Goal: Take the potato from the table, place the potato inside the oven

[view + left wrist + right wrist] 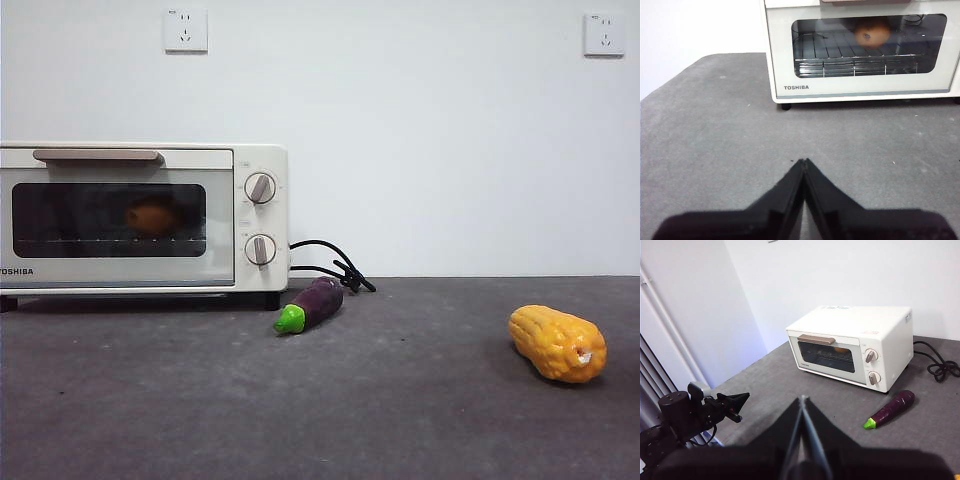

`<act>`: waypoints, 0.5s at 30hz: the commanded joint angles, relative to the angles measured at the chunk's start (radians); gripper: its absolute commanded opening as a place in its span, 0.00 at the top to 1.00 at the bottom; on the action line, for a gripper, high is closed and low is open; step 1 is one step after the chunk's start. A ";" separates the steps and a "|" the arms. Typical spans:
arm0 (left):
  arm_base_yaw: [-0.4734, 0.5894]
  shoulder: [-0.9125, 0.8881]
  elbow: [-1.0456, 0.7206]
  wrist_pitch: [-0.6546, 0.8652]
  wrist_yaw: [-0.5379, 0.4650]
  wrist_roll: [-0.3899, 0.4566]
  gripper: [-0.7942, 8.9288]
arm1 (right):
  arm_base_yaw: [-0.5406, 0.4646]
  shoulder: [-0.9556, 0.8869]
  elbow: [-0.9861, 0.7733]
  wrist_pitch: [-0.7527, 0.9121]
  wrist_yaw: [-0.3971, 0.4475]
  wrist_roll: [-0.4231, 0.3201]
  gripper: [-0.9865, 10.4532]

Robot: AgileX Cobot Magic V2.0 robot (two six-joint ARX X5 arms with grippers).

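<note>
A plain white wall with two sockets backs the dark grey table (400, 420), which carries the oven (145, 218) at one side, a purple eggplant (312, 305) just in front of its knob end, and a yellow corn cob (557, 343) well apart on the other side. The potato (152, 216) rests on the wire rack inside the oven, visible through the dark glass of the door, which stands shut; the left wrist view confirms it on the rack behind the glass (872, 32). The left claw (803, 162) hangs above bare table in front of the oven with its jaws together and nothing between them. The right claw (803, 399) is held farther back and higher, jaws likewise together and empty. Neither arm appears in the front view. Judged from this layout, the placing step is complete and the task is at its end; the remaining move calls only for keeping both arms clear of the oven.
</note>
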 commanded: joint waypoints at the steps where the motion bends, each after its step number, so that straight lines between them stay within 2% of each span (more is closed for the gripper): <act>1: 0.001 0.000 -0.010 0.010 0.001 -0.007 0.92 | 0.000 -0.001 0.000 -0.021 0.000 0.010 0.91; 7: 0.001 0.000 -0.010 0.010 0.001 -0.007 0.92 | 0.000 -0.001 0.000 -0.021 -0.003 0.002 0.91; 11: 0.001 0.000 -0.010 0.010 0.001 -0.007 0.92 | -0.004 -0.008 0.006 -0.021 0.045 0.005 0.91; 13: 0.001 0.002 -0.010 0.010 0.001 -0.007 0.92 | -0.050 -0.007 0.005 -0.021 0.053 -0.017 0.91; 15: 0.001 0.003 -0.010 0.010 0.001 -0.007 0.92 | -0.127 -0.007 0.001 -0.021 0.026 -0.043 0.91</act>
